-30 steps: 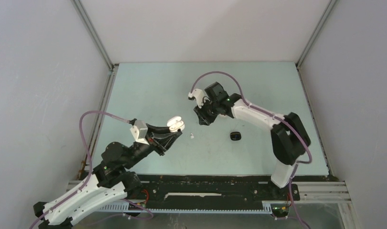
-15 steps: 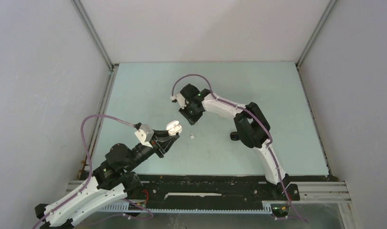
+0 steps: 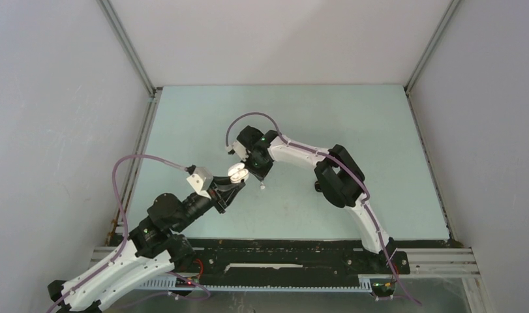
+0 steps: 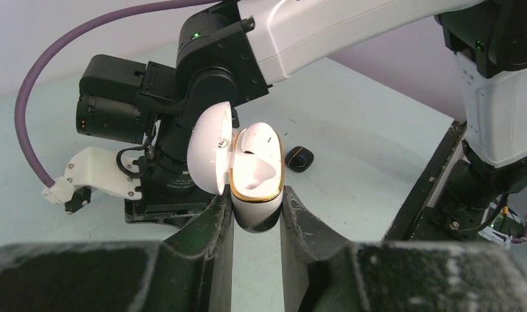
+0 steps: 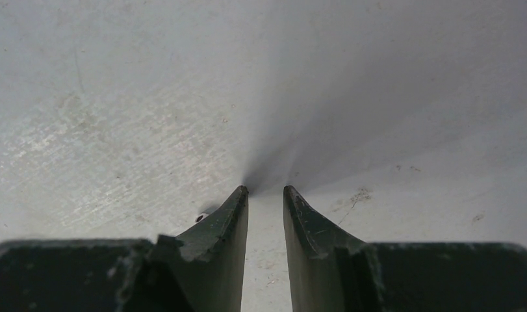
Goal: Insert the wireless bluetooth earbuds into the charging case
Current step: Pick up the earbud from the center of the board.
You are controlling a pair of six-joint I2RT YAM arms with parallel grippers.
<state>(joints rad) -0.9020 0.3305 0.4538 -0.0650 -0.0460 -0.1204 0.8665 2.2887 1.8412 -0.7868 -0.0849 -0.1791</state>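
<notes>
My left gripper is shut on the white charging case, which has a gold rim and its lid swung open to the left. From above, the case is held over the table's middle in the left gripper. One tiny white earbud lies on the table just right of it. My right gripper points down right behind the case. In the right wrist view its fingers stand slightly apart over bare table, with nothing between them.
A small black pebble-like object lies on the table to the right, behind the case. The right arm's elbow hangs over that spot. A tiny pale round thing peeks out beside the right gripper's left finger. Walls enclose the pale green table.
The right arm has swung left and down, lowering its gripper beside the held case. The left gripper and case have barely shifted.
</notes>
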